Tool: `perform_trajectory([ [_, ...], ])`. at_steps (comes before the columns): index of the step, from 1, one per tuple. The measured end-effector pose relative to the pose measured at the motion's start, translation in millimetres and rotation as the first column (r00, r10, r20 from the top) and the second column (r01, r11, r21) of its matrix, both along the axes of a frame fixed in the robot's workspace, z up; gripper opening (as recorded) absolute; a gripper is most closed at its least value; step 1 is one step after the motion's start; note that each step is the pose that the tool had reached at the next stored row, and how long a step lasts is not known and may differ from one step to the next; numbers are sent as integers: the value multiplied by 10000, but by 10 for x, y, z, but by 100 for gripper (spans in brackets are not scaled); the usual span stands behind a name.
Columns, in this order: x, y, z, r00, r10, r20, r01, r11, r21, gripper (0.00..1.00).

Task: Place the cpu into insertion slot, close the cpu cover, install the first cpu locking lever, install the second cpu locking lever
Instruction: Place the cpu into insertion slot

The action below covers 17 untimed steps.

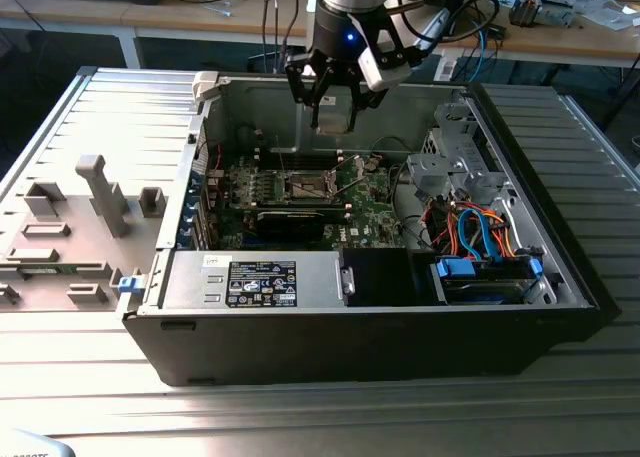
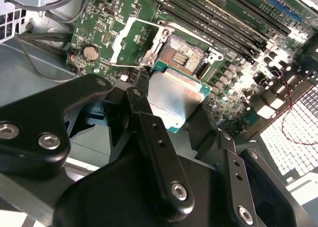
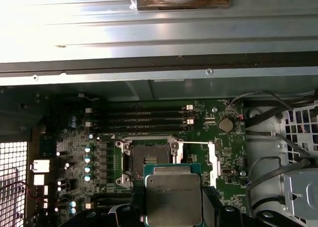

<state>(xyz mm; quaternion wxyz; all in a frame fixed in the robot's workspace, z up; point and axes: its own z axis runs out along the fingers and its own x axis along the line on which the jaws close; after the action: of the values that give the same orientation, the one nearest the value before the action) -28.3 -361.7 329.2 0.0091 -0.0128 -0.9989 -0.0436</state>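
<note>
My gripper [image 1: 331, 105] hangs above the open computer case, over the back part of the green motherboard [image 1: 375, 192]. It is shut on the cpu [image 2: 176, 98], a flat silver-grey square chip with a green edge, held between the two black fingers [image 2: 149, 127]. In the first wrist view the cpu [image 3: 173, 197] sits just short of the insertion slot [image 3: 147, 155], clear of it. The insertion slot [image 2: 186, 53] is a dark square socket with a silver rim and lies uncovered. The cpu cover [image 2: 130, 38] stands swung open beside the slot, and thin wire levers are raised next to it.
A silver-grey labelled power-supply box [image 1: 262, 282] lies along the case's front. Drive bays with blue and orange cables [image 1: 480, 227] fill the exterior view's right. Long memory slots [image 3: 144, 120] run beyond the socket. A grey fixture plate [image 1: 70, 227] sits outside on the exterior view's left.
</note>
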Motion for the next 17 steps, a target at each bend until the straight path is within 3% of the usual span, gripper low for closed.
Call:
perform_trajectory([
  [17, 0, -7, -32, 9999, -120, 0, 120, 9999, -29, 55],
])
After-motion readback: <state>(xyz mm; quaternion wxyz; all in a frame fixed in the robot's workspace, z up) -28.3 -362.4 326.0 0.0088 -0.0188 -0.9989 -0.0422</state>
